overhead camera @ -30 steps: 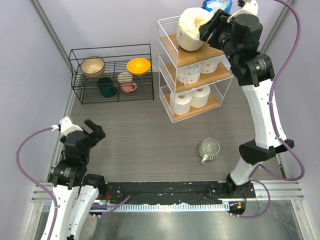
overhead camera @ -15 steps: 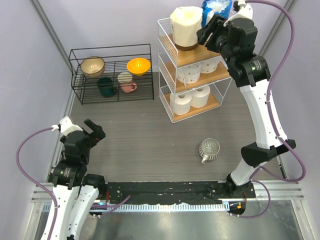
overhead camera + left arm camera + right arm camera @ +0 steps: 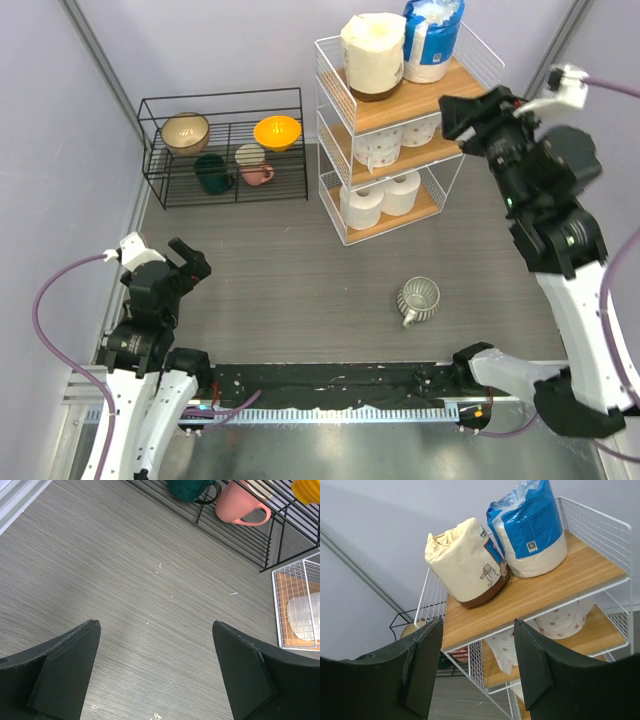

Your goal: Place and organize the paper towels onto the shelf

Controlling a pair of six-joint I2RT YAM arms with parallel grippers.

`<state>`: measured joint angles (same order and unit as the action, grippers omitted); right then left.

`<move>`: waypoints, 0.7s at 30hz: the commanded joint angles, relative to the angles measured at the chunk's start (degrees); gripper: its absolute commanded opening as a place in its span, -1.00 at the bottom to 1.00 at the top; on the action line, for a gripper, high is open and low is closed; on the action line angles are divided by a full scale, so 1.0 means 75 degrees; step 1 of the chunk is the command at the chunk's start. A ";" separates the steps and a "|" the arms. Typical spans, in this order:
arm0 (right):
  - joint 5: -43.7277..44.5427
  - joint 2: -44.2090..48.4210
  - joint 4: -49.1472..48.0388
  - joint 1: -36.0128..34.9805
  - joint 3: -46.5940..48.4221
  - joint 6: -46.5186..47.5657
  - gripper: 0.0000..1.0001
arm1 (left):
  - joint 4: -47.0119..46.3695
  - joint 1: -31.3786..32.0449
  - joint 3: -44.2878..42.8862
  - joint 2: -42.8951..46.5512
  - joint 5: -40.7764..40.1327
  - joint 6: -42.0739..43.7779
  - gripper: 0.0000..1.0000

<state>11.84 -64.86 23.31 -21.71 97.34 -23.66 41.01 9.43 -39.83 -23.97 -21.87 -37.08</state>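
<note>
Crinkling plastic-wrapped cylindrical paper towels atop wire-and-wood shelf.

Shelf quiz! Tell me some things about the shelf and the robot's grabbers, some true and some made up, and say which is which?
1. The cream roll stands on the top board of the shelf. True.
2. The right gripper is squeezing the blue-wrapped roll. False: it is open and empty, off to the side of the shelf.
3. Two white rolls sit on the bottom board. True.
4. The grey cup is on the shelf. False: it is on the table, in front of the shelf.
5. The left gripper holds a roll. False: it is open and empty above the table.
</note>
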 commanded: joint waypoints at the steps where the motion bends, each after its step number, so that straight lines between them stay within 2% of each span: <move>1: 0.0495 0.1251 -0.0660 0.0024 -0.1070 0.0085 0.28 | -0.0230 0.0032 -0.0009 -0.0074 0.0080 -0.0001 0.99; 10: 0.1573 0.3968 0.0477 0.0024 -0.3659 -0.0220 0.28 | -0.0359 0.0032 0.0038 -0.0238 0.0337 0.0046 1.00; 15: 0.1797 0.4932 0.1366 0.0024 -0.4739 -0.0478 0.29 | -0.0488 0.0020 0.0096 -0.0308 0.0571 0.0092 0.99; 21: 0.1960 0.5987 0.1837 0.0024 -0.5993 -0.1087 0.29 | -0.0617 0.0020 0.0120 -0.0484 0.0724 0.0151 0.99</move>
<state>23.99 -23.46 34.20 -21.63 55.96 -27.86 39.53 9.43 -39.03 -26.55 -17.91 -36.99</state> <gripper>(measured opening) 0.643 0.996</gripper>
